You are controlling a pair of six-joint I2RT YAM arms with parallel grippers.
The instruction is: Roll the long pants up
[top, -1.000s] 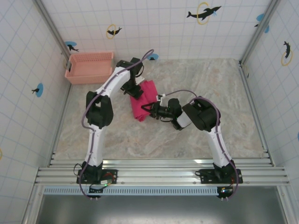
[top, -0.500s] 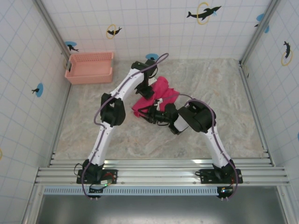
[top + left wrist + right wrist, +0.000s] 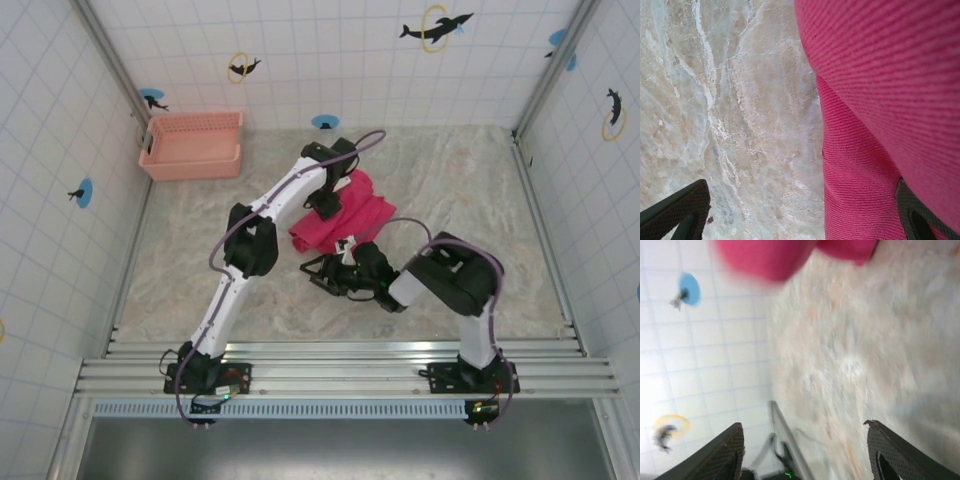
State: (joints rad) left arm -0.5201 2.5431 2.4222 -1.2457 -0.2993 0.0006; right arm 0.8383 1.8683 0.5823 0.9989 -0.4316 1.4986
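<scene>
Long pants: the long pants (image 3: 350,212) lie as a compact magenta bundle on the counter (image 3: 470,200), a little behind its middle and well apart from the pink basket (image 3: 192,150) at the far left corner.
Shape of the bundle: the left wrist view shows a rounded fold over a flatter layer. It cannot be told whether this is a tight roll.
Left fingers: the left fingers (image 3: 675,212) are spread wide and hold nothing. One is above bare counter, and the other is against the cloth.
Right fingers: the right fingers (image 3: 730,450) stand apart and empty, low beside the near-left edge of the bundle, with only counter between them. This view is blurred.
Risk, unrolling: nothing presses the bundle now, so the soft cloth probably relaxes and the fold opens.
Risk, snagging: the left finger at the cloth may catch a layer when the arm moves and drag the bundle out of shape.
Risk, pushing: if the right fingers come in too high, they likely shove the bundle instead of taking its edge.
Risk, arms: both wrists work close together at one spot, so a careless path could make them touch.
</scene>
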